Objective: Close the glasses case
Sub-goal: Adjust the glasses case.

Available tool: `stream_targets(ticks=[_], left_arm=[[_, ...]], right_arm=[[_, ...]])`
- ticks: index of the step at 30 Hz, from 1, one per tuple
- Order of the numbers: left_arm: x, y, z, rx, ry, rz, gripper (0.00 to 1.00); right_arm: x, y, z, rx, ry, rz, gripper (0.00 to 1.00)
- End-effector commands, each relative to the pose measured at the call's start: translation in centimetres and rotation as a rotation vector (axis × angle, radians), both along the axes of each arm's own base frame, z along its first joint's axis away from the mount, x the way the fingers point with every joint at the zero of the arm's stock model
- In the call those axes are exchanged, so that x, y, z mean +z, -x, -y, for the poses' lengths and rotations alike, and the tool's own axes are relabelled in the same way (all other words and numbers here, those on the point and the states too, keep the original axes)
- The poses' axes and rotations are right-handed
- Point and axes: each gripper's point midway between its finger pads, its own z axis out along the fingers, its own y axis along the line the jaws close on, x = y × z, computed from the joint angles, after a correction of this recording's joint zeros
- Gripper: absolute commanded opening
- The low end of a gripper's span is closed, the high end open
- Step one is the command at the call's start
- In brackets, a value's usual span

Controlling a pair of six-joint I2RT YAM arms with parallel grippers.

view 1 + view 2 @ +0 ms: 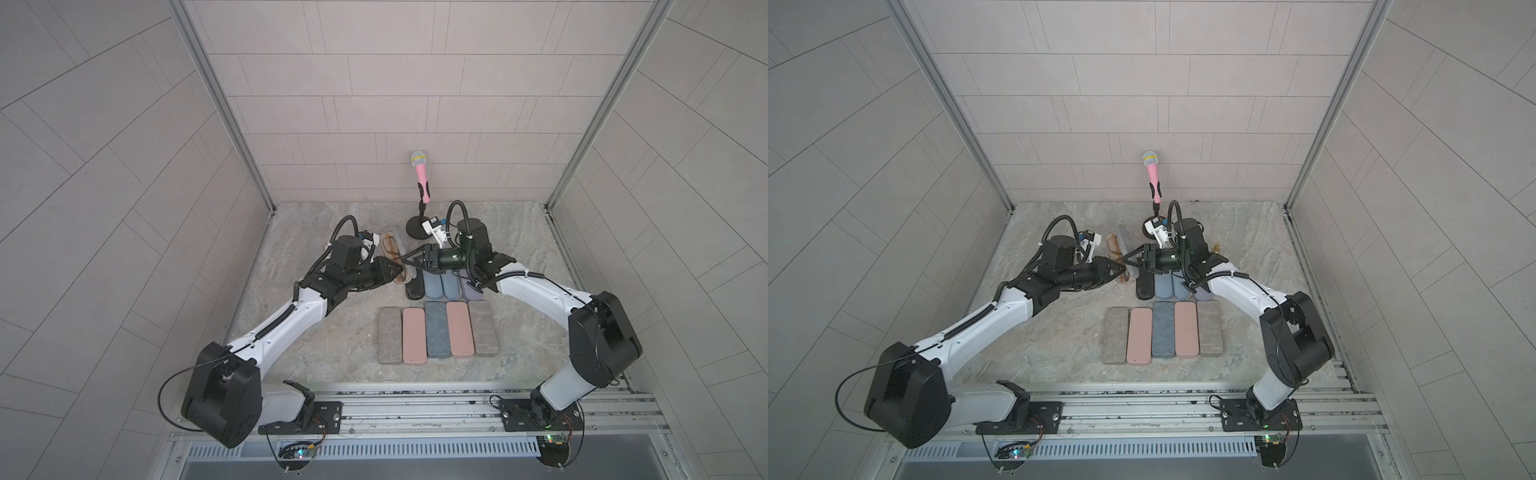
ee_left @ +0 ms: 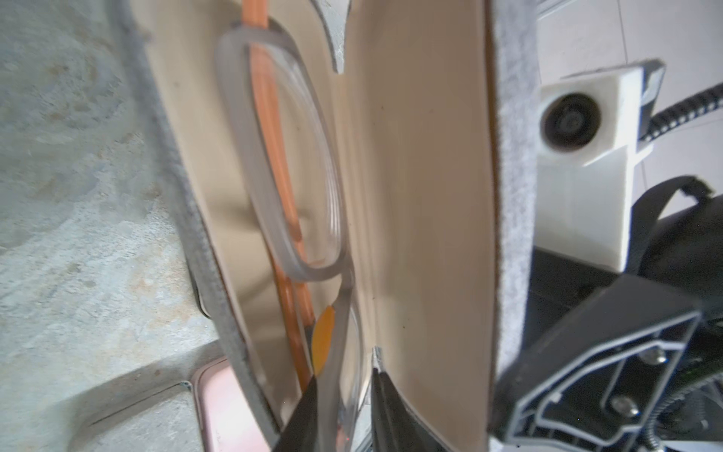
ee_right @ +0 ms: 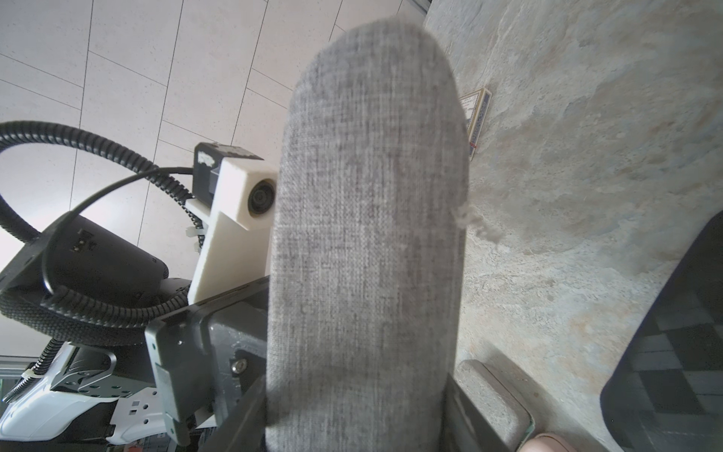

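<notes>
The glasses case (image 1: 409, 275) (image 1: 1126, 239) is grey fabric outside and beige inside (image 2: 422, 195). It lies open left of the table's middle, with its lid raised. Clear-framed glasses (image 2: 297, 176) with orange arms rest in it. My left gripper (image 2: 344, 395) (image 1: 397, 270) is at the case's near end, its jaws a little apart on either side of the glasses' frame, with a gap on one side. My right gripper (image 3: 358, 411) (image 1: 409, 259) reaches in from the right and is shut on the grey lid (image 3: 367, 235), one finger on each edge.
Five flat cases, grey (image 1: 390, 336), pink, blue (image 1: 437, 329), pink and grey, lie in a row in front. Behind them lie a black case (image 1: 415, 289), two blue ones and a purple one. A pink microphone (image 1: 422, 176) on a stand is at the back. A small box (image 3: 475, 117) lies beyond.
</notes>
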Motion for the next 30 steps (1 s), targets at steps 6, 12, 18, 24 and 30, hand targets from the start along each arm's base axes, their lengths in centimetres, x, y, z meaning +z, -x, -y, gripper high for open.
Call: stream_targets(ticks=[6, 12, 18, 24, 30], left_arm=[[0.4, 0.1, -1.1, 0.025, -0.014, 0.011, 0.42], [0.1, 0.2, -1.4, 0.024, -0.039, 0.000, 0.43], [-0.4, 0.4, -1.8, 0.032, -0.064, -0.016, 0.43], [-0.8, 0.4, -2.6, 0.048, -0.100, -0.029, 0.43], [-1.3, 0.4, -3.5, 0.065, -0.134, -0.031, 0.43]], right_arm=[[3.8, 0.3, 0.0, 0.022, -0.049, 0.101, 0.21], [3.6, -0.2, 0.0, 0.010, -0.064, 0.087, 0.21], [3.8, -0.5, 0.0, 0.006, -0.071, 0.088, 0.21], [3.5, -0.5, 0.2, 0.004, -0.068, 0.081, 0.21], [3.4, -0.5, 0.3, 0.003, -0.067, 0.079, 0.21]])
